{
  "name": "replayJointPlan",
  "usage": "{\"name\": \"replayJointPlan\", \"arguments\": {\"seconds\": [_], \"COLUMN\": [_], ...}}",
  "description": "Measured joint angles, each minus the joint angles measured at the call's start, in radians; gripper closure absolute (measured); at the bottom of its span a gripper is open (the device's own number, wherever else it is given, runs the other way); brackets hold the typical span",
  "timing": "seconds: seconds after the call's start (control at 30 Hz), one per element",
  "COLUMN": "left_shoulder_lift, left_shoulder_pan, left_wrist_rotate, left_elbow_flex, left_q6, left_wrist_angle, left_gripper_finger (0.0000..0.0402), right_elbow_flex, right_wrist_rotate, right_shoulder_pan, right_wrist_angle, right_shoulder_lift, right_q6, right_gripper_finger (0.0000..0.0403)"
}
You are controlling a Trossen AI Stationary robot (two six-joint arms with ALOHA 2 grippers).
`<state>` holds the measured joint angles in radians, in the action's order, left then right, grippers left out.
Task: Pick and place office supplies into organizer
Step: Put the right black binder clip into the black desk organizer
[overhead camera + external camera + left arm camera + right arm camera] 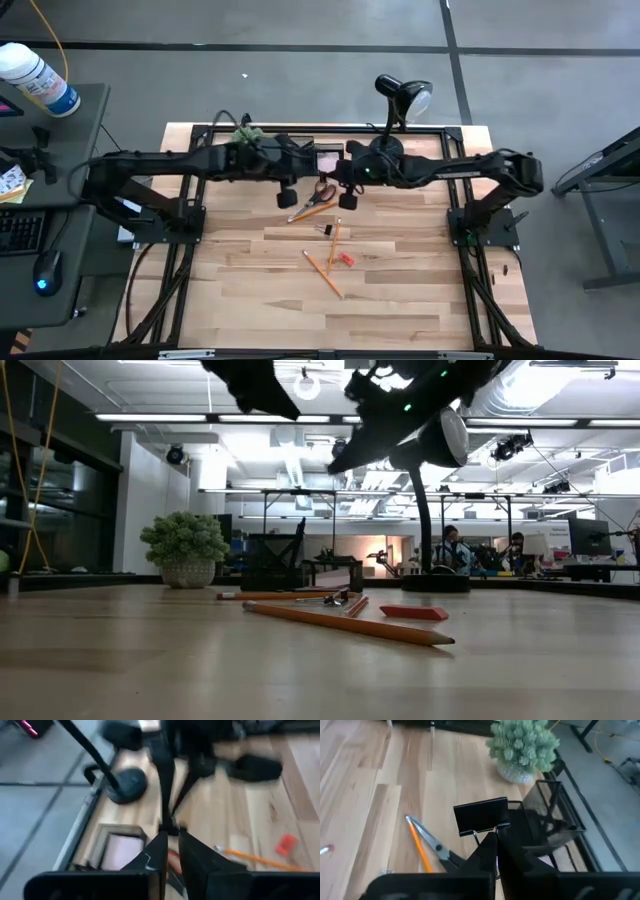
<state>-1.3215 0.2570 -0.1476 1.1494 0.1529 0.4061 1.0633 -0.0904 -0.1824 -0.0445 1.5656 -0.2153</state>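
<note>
My right gripper (493, 840) hangs over the table's far middle, shut on a black binder clip (481, 815). Beside it, to the left, my left gripper (172, 837) is shut with nothing between its fingers (288, 197). Orange-handled scissors (320, 190) lie flat between the two grippers. Three pencils (322, 272), a red eraser (345, 260) and a small clip (325, 230) lie on the wood nearer the front. The black mesh organizer (555, 827) stands at the far edge, with a pink pad (121, 851) inside it. My right gripper pinches the binder clip's wire handles (487, 831) between its two fingers. The fingers come slanting down from the table's right side. The clip's black body stands out past the fingertips, lifted clear of the table above the scissors' handles.
A black desk lamp (400, 100) stands at the far right of the table, its round base (127, 782) near the organizer. A green spiky plant (522, 745) in a pot sits at the far edge left of the organizer. Bare wood lies toward the near edge.
</note>
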Motion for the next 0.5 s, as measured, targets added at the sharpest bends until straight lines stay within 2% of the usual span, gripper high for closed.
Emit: {"name": "replayJointPlan", "arguments": {"seconds": [0.2, 0.5], "left_shoulder_lift": [0.084, 0.098], "left_shoulder_pan": [0.041, 0.076], "left_wrist_rotate": [0.005, 0.011], "left_elbow_flex": [-0.037, -0.037], "left_q6": [0.016, 0.060], "left_wrist_angle": [-0.006, -0.031], "left_gripper_finger": [0.0384, 0.0387], "right_elbow_flex": [0.048, 0.199], "right_wrist_rotate": [-0.010, -0.060], "right_shoulder_pan": [-0.030, -0.034], "right_wrist_angle": [0.067, 0.070], "right_shoulder_lift": [0.112, 0.271], "right_q6": [-0.026, -0.050], "right_gripper_finger": [0.0403, 0.0403]}}
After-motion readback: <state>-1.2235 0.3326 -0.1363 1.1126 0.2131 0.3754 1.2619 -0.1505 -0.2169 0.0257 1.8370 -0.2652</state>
